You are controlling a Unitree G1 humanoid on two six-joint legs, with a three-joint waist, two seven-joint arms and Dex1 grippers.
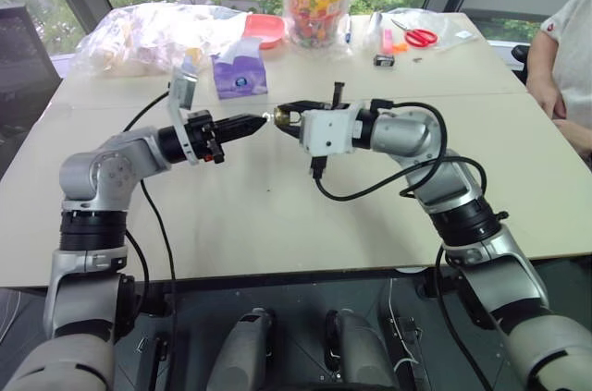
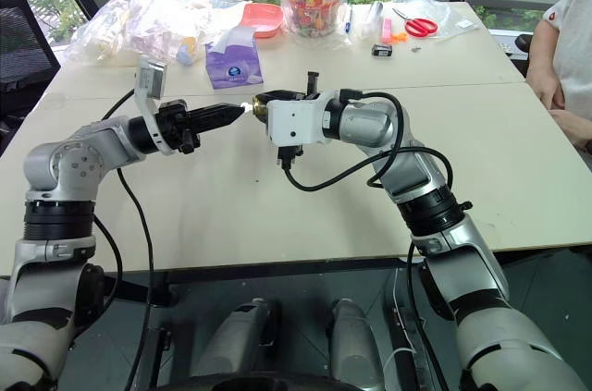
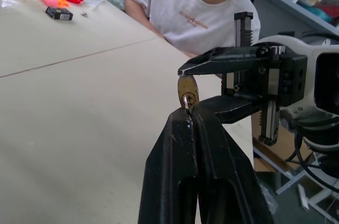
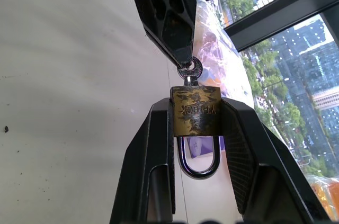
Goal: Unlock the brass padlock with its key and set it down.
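Black fingers of the right end effector clamp the small yellow-brass padlock above the beige tabletop, the left end effector pinching its inserted thin silvery key; turning, unlocking and setting down remain.

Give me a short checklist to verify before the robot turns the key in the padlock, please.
1. Right gripper shut on the padlock body: ok.
2. Left gripper shut on the key: ok, its tips pinch the key's head.
3. Key seated in the keyhole: ok, the blade enters the padlock's bottom face; how deep, cannot tell.
4. Shackle free to open: ok, it hangs between the right fingers, nothing through it.
5. Shackle already released: not ok, both its legs sit in the body.
6. Table below bare for setting down: ok.
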